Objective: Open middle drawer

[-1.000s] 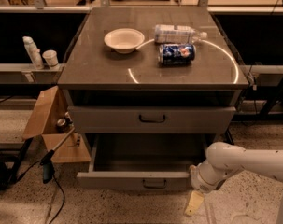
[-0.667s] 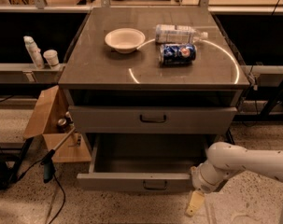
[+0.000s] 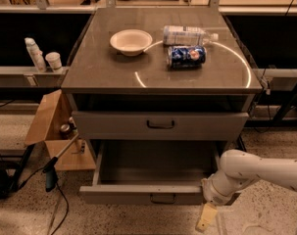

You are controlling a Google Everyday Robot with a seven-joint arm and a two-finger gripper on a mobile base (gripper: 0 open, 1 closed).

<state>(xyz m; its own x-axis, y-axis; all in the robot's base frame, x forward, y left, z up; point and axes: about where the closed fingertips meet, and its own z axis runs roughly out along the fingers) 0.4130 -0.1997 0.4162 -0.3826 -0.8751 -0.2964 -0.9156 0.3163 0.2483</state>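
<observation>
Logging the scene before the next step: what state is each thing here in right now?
middle drawer: pulled out, open.
upper drawer: shut.
bowl: upright on the cabinet top.
water bottle: lying on its side.
can: lying on its side.
cardboard box: flap open.
gripper: low, beside the middle drawer's right front corner, off its handle.

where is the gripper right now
Low on the right of the camera view, the gripper hangs by the right front corner of the pulled-out middle drawer.
</observation>
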